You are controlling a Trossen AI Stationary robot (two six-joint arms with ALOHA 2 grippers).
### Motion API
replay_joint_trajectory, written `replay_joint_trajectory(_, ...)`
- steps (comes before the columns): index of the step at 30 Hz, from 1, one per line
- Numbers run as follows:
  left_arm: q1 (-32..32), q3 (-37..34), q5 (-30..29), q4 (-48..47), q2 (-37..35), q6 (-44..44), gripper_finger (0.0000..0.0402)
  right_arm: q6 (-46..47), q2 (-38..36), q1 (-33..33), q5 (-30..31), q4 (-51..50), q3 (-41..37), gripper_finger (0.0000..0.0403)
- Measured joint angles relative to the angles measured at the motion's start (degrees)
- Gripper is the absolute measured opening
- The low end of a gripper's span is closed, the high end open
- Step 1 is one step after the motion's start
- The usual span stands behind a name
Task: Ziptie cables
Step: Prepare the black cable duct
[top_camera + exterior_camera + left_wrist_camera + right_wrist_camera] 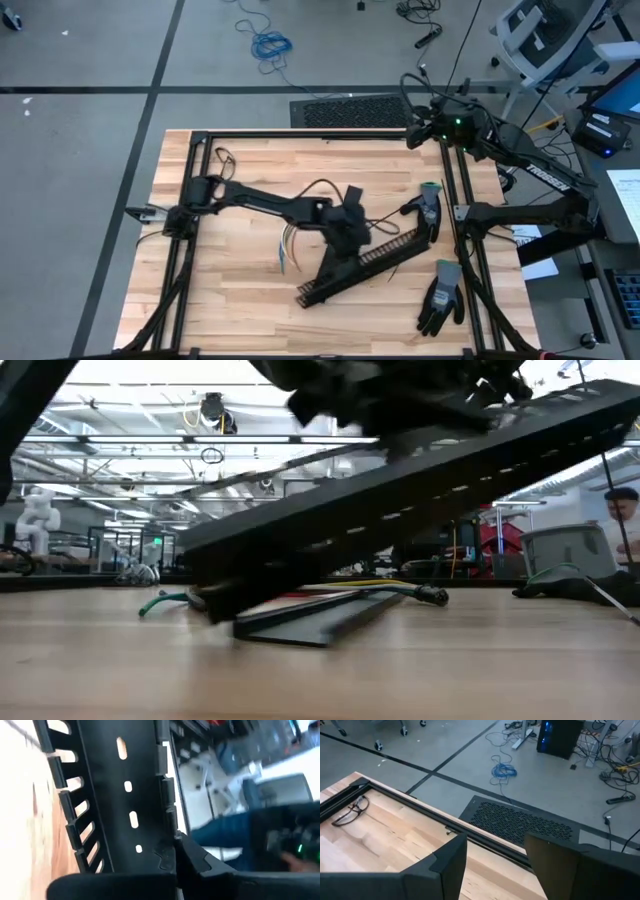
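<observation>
While left end effector [352, 222] lifts slotted duct [350, 268], cables [288, 248] beside, table [230, 310] edges unobstructed.

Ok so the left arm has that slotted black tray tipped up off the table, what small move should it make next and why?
Probably lower the slotted black tray flat. The left gripper is shut on its edge near the middle, both ends are off the table, and the cables lie loose beside it, still untied. The right gripper waits open at the far corner.

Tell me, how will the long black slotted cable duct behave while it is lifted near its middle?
The duct probably stays stiff: in the low view it runs straight while tilted, one end up. It looks light, since the left end effector, shut on its edge, carries it alone. Gripped off-centre, it may pivot or slip; its lower end seems to hang in the air near the cables.
</observation>
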Motion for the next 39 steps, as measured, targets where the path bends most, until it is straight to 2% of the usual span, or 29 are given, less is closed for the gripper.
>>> replay_joint_trajectory(3,-1.08,4.07,-4.73,-1.72,3.61,-4.16,0.0,-0.31,0.02,0.0,0.0,0.01,0.0,0.0194)
replay_joint_trajectory(5,-1.45,5.62,-7.01,-1.47,6.42,-11.47,0.0,-1.44,0.02,0.02,0.0,0.03,0.0,0.0194)
replay_joint_trajectory(8,-1.55,6.5,-5.35,1.27,10.45,-21.44,0.0,-3.59,0.02,0.03,-0.01,0.02,0.0,0.0194)
replay_joint_trajectory(10,-1.72,6.81,-3.95,-0.31,11.73,-22.53,0.0,-4.65,0.02,0.04,0.0,0.0,0.0,0.0194)
replay_joint_trajectory(12,-2.33,7.04,-3.28,-6.13,12.58,-21.9,0.0,-4.96,0.02,0.04,0.0,-0.09,0.0,0.0194)
replay_joint_trajectory(15,-3.0,7.23,-4.66,-18.06,12.9,-15.86,0.0,-5.65,0.02,0.04,-0.02,-0.3,0.0,0.0194)
replay_joint_trajectory(19,-3.62,7.06,-11.52,-31.85,12.31,-5.94,0.0,-7.48,0.02,0.04,0.0,-0.3,0.0,0.0194)
replay_joint_trajectory(23,-3.29,7.15,-16.57,-40.61,11.11,3.96,0.0,-7.51,0.0,0.04,0.0,-0.31,0.0,0.0194)
replay_joint_trajectory(28,-1.92,7.01,-26.96,-52.49,10.01,19.16,0.0,-7.32,0.02,0.04,-0.02,-0.32,0.0,0.0194)
replay_joint_trajectory(32,-0.89,6.87,-34.21,-56.4,9.56,28.75,0.0,-7.21,0.02,0.04,-0.1,-0.3,0.0,0.0194)
replay_joint_trajectory(35,0.12,6.66,-34.95,-56.98,8.97,29.13,0.0,-7.13,0.02,0.04,-0.22,-0.32,0.0,0.0194)
replay_joint_trajectory(39,0.11,6.44,-29.97,-55.53,5.44,24.46,0.0,-7.34,0.02,0.04,-0.17,-0.28,0.0,0.0194)
